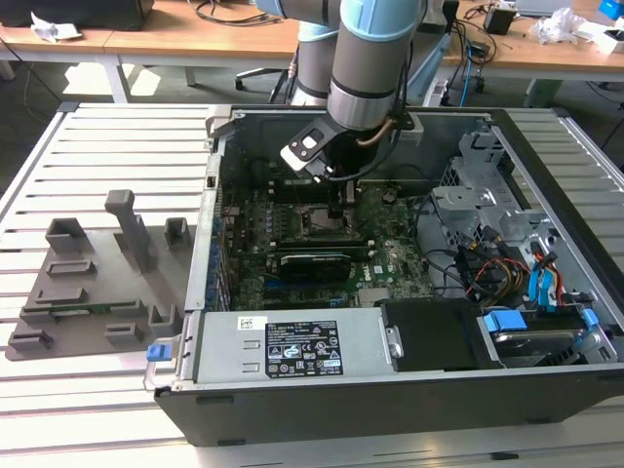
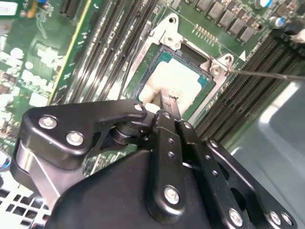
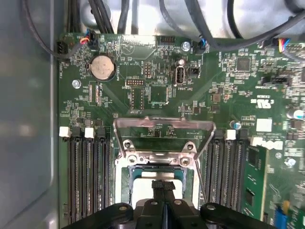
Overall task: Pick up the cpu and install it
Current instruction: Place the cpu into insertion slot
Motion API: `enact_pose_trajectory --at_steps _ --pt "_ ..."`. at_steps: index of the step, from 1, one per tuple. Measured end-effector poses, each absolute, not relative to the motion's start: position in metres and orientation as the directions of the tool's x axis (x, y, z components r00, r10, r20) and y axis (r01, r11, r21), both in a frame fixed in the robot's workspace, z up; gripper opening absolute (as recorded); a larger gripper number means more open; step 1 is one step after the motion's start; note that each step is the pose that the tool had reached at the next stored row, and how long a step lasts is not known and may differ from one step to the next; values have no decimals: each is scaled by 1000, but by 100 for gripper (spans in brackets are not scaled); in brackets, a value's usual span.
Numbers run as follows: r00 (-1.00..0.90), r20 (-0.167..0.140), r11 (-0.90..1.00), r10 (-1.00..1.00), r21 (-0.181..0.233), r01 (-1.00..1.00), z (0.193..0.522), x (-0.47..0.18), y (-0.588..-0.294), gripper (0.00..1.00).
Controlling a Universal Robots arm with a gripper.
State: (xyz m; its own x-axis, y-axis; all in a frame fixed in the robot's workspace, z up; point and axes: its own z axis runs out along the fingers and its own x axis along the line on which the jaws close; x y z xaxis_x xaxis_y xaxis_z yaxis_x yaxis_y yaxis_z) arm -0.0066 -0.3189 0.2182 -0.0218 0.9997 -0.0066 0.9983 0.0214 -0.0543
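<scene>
Black bolted links of the arm's gripper [image 2: 166, 102] lie nearest the lens in the second wrist view, its two fingers drawn tight against each other with nothing between them. Their tips meet the pale silvery-grey square cpu [image 2: 178, 78], which lies flat in the dark socket frame [image 2: 164, 36] on the green motherboard [image 2: 43, 62]. Whether they press on it or hover just above cannot be told. Closed tips would suit nudging the chip home rather than carrying it. A thin metal lever [image 2: 267, 74] stands free to one side, probably to leave the socket open.

In the first wrist view the gripper [image 3: 164, 185] points at the cpu [image 3: 140, 193], and the silver load plate [image 3: 164, 136] is swung up clear of it. White printed lettering dots the board near a round coin battery [image 3: 102, 67].

In the exterior view the gripper [image 1: 338, 210] reaches down into the open black computer case [image 1: 390, 424]. A white sticker [image 1: 288, 348] with black print sits on the grey power supply [image 1: 361, 341].
</scene>
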Motion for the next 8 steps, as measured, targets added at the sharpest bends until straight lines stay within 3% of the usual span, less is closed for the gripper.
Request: enact_pose_trajectory --at_steps 8 --pt "-22 -8 21 1000 -55 998 245 -6 -319 11"
